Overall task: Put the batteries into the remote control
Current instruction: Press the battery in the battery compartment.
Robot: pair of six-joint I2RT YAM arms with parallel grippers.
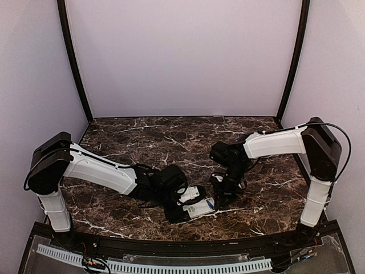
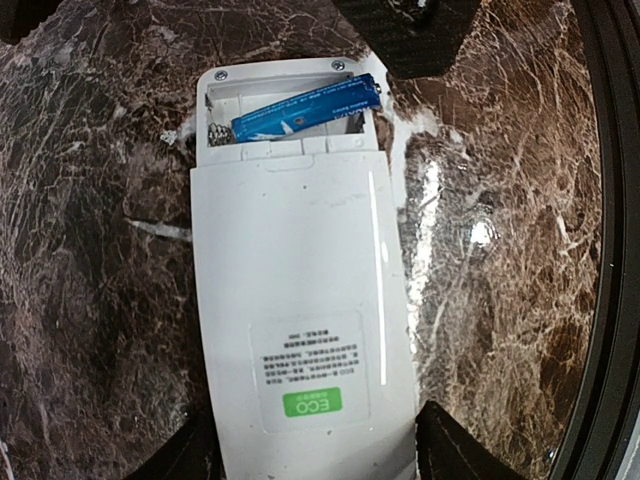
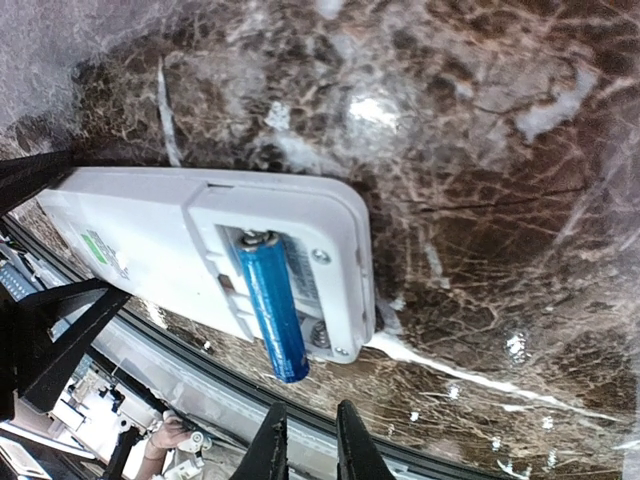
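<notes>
The white remote control (image 2: 300,300) lies back-up on the marble table with its battery bay open. My left gripper (image 2: 315,455) is shut on its label end, one finger on each long side. One blue battery (image 2: 305,110) lies askew in the bay, one end sticking out over the remote's edge. In the right wrist view the battery (image 3: 272,305) has one end at the bay's contact and the other past the remote (image 3: 150,235). My right gripper (image 3: 308,420) hangs just off that free end, jaws slightly apart and empty. From above, both grippers (image 1: 185,212) (image 1: 219,194) meet at the remote (image 1: 197,210). No other battery shows.
The black raised rim of the table's near edge (image 1: 171,242) runs just beside the remote and also shows in the wrist views (image 2: 600,300) (image 3: 180,370). A bare contact spring (image 3: 318,335) shows in the bay beside the battery. Purple walls enclose the back and sides.
</notes>
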